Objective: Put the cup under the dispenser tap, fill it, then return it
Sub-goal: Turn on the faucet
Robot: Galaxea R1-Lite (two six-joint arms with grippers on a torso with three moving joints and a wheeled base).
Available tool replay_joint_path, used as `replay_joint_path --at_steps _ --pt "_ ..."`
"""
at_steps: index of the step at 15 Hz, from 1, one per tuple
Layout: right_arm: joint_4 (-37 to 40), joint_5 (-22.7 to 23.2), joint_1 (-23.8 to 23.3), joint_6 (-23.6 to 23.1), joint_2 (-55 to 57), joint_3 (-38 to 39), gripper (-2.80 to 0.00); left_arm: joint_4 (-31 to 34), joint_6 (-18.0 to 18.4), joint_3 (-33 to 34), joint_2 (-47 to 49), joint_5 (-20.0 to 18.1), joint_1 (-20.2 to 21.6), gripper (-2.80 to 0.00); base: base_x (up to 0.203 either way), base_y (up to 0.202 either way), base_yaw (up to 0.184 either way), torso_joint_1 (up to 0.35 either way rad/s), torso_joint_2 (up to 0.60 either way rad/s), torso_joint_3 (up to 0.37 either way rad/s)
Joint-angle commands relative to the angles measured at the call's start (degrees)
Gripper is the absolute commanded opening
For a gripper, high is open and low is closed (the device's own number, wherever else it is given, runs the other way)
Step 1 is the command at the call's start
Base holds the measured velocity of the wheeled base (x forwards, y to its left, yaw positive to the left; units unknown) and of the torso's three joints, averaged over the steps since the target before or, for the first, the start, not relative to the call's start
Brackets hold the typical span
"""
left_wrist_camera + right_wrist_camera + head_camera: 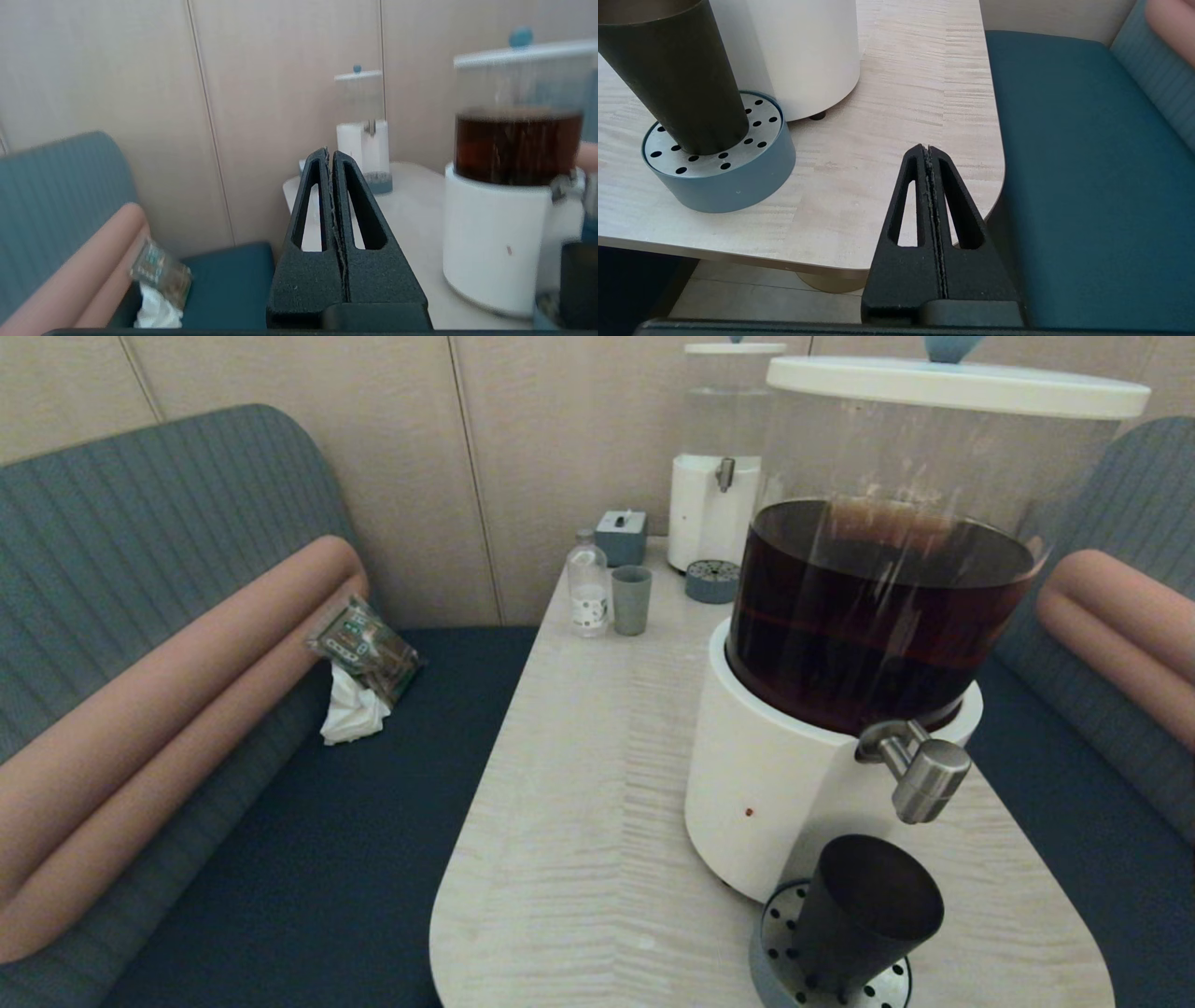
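The cup [864, 915] stands upright on the perforated drip tray [775, 933] at the near end of the counter [597, 784], directly below the dispenser tap [920, 775] and not touching it. The dispenser tank [878, 607] holds dark brown liquid. The left claw [331, 151] is pressed together, held off the counter's left side and gripping nothing. The right claw [927, 148] is also pressed together, empty, at the counter's near right corner, near the drip tray. A grey-green tumbler [631, 600] stands at the far end.
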Motion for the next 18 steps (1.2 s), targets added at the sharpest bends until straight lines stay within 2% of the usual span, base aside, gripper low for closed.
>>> replay_joint_path --at_steps 1,3,6,7,8,10,11,14,16,18 --pt "0.0 0.0 0.0 0.0 -0.3 0.4 -2.8 4.6 0.8 2.7 -7.3 0.1 -0.1 -2.8 0.0 0.0 0.0 0.0 0.0 0.0" --pt "0.0 0.0 0.0 0.0 -0.3 0.4 -2.8 4.0 3.4 8.4 -8.5 1.0 -0.1 -2.8 0.0 0.0 0.0 0.0 0.0 0.0" --pt "0.0 0.0 0.0 0.0 -0.3 0.4 -2.8 -0.1 5.4 22.8 -8.4 2.6 -0.1 -2.8 0.0 0.0 0.0 0.0 0.0 0.0" --pt "0.0 0.0 0.0 0.0 -0.3 0.4 -2.8 0.6 5.8 26.3 -8.4 3.4 -0.1 -2.8 0.0 0.0 0.0 0.0 0.0 0.0" --pt "0.0 0.0 0.0 0.0 -0.3 0.4 -2.8 3.8 6.4 27.3 -8.4 5.1 -0.1 -2.8 0.0 0.0 0.0 0.0 0.0 0.0" --pt "0.0 0.0 0.0 0.0 -0.3 0.4 -2.8 7.9 7.0 26.8 -8.3 11.6 -0.1 -2.8 0.0 0.0 0.0 0.0 0.0 0.0" --pt "0.0 0.0 0.0 0.0 -0.3 0.4 -2.8 11.1 7.0 26.7 -8.3 13.0 -0.1 -2.8 0.0 0.0 0.0 0.0 0.0 0.0" --pt "0.0 0.0 0.0 0.0 -0.3 0.4 -2.8 14.1 6.2 26.4 -8.3 13.4 -0.1 -2.8 0.0 0.0 0.0 0.0 0.0 0.0" --pt "0.0 0.0 0.0 0.0 -0.3 0.4 -2.8 18.4 2.5 25.3 -8.3 14.0 -0.2 -2.8 0.0 0.0 0.0 0.0 0.0 0.0" --pt "0.0 0.0 0.0 0.0 -0.3 0.4 -2.8 18.9 2.4 25.1 -8.0 14.2 -0.2 -2.8 0.0 0.0 0.0 0.0 0.0 0.0"
